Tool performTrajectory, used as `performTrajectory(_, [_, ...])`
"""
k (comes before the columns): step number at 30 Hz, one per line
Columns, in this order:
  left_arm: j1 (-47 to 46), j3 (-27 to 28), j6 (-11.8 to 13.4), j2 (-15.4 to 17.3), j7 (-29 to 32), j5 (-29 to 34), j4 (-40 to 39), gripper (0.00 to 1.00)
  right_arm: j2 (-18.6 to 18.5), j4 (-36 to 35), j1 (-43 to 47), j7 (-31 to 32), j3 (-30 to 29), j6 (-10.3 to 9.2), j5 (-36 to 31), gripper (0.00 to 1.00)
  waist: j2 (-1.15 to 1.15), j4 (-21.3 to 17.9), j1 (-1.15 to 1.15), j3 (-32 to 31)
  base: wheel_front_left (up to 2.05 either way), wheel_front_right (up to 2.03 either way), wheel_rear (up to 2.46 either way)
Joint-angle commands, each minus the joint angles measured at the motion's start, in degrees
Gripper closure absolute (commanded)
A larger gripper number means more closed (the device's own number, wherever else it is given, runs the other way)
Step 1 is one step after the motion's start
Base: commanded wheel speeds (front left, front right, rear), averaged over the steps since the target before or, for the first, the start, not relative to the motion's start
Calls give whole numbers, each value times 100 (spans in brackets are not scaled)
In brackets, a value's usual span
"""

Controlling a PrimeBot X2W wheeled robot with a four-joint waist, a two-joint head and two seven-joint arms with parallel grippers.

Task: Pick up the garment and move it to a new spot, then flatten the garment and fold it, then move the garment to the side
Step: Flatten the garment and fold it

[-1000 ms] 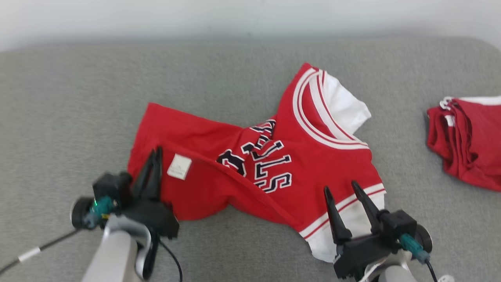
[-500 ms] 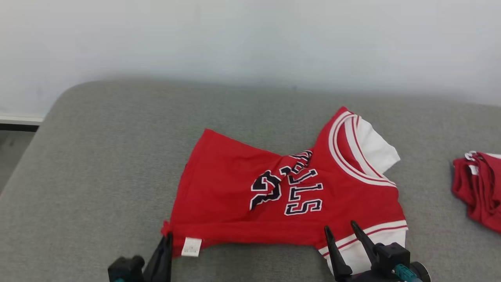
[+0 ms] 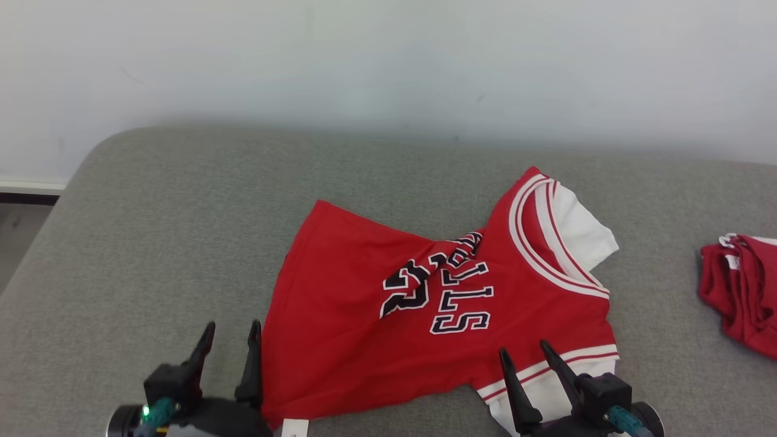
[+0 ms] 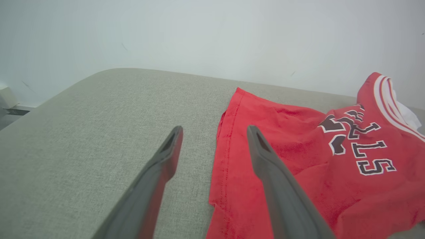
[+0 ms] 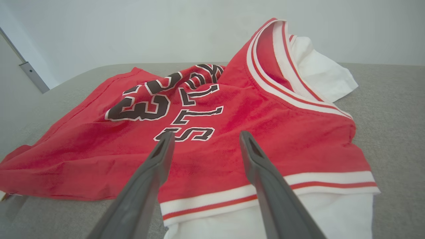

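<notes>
Left gripper has opened — garment corner now lies free.

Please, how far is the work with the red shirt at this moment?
Done, it seems: the shirt lies partly spread on the grey cushion. In hand: flattening; it is creased at the letters, and the left gripper and right gripper are open at its near edge. Left: folding, moving aside.

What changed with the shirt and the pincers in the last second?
The left pincer has let go of the red jersey: half a second ago it was shut on the hem by the white label, now it stands open beside that edge. The hem, folded over a second ago, lies spread out. The right pincer stayed open over the near sleeve; the red pile looks unmoved.
</notes>
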Motion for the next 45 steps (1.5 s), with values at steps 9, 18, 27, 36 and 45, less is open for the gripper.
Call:
performTrajectory(9, [-1672, -201, -93, 248, 214, 194, 1059, 0, 7, -113, -438, 1, 42, -16, -91, 0, 1, -656, 0, 879, 0, 0, 0])
performTrajectory(18, [-3227, -383, -140, 526, 777, 29, 2363, 0, 8, -239, -834, 1, 80, -16, -59, 0, 1, -1134, 0, 1655, 0, 0, 0])
performTrajectory(27, [-4031, -532, -115, 589, 1628, -107, 3546, 0, 9, -264, -975, 1, 81, -16, -90, 0, 1, -1188, 0, 1843, 0, 0, 0])
performTrajectory(36, [-4484, -798, -128, 567, 1358, -78, 3633, 100, 9, -322, -1088, 1, 179, -16, -34, 0, 1, -1117, 0, 1988, 0, 0, 0])
performTrajectory(45, [-5433, -982, -131, 1162, 1023, 46, 3406, 100, 7, -448, -1306, 4, 236, -16, 107, 0, 1, -1390, 0, 2460, 0, 0, 0])
